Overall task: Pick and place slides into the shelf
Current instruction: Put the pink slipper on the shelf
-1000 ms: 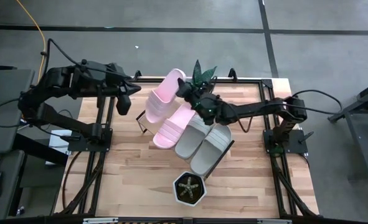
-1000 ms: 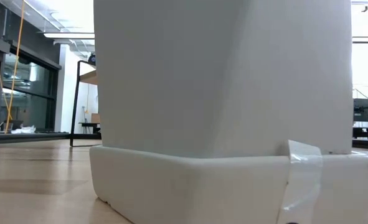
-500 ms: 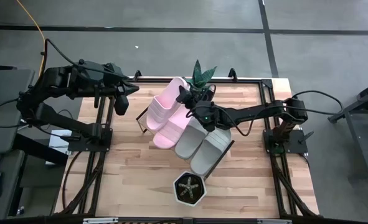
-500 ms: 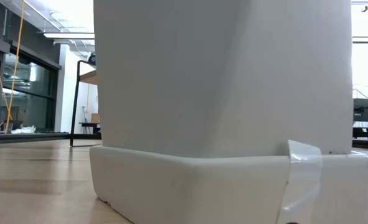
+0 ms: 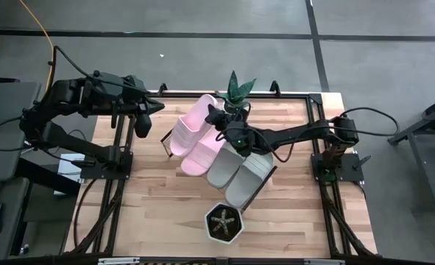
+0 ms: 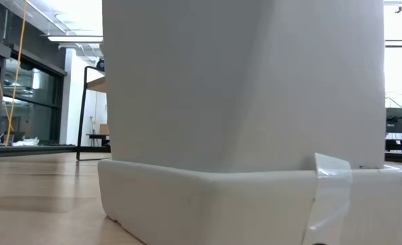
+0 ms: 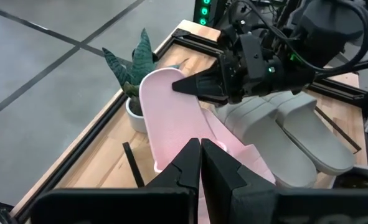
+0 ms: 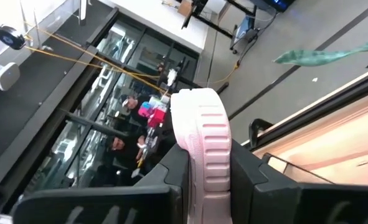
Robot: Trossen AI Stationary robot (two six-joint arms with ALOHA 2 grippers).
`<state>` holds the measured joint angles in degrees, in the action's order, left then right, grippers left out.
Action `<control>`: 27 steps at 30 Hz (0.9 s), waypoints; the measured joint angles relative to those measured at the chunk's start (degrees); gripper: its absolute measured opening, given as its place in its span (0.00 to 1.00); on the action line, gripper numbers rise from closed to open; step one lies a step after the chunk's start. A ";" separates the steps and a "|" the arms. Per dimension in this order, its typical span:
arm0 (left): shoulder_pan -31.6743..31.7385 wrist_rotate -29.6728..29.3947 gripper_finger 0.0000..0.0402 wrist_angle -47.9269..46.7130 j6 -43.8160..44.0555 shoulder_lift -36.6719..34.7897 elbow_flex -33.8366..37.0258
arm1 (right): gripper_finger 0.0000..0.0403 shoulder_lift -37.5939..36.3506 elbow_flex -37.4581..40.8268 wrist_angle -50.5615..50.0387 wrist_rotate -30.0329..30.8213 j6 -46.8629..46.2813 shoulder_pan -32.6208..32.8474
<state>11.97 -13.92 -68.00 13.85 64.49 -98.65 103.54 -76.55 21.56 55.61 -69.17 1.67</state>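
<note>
2 pale pink slides [image 5: 191,132], 2 grey-beige slides [image 5: 241,169], ribbed straps.

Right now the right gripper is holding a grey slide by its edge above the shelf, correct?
Not quite: the slide in the right gripper is the pale pink slide, not grey. The right wrist view shows its ribbed pink edge between the fingers. It is held above the shelf.

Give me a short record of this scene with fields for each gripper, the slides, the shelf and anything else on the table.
right gripper: shut on pink slide, tilted over the shelf
left gripper: shut, empty, at the table's left edge
other slides: one pink, two grey, side by side on the shelf
shelf: lies diagonally mid-table
plants: one leafy, one in a hexagonal pot
</note>
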 joint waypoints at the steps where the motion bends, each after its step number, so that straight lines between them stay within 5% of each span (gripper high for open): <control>1: 0.00 0.02 0.01 0.02 0.07 0.00 0.00 | 0.11 0.00 -0.02 0.15 -0.34 -0.02 -0.02; 27: 0.00 -0.01 0.01 -0.27 0.34 0.02 0.00 | 0.11 0.35 -0.07 1.36 -5.89 4.46 -1.40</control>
<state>11.97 -13.93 -68.27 14.20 64.51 -98.65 103.90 -76.62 22.92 49.71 -64.71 0.27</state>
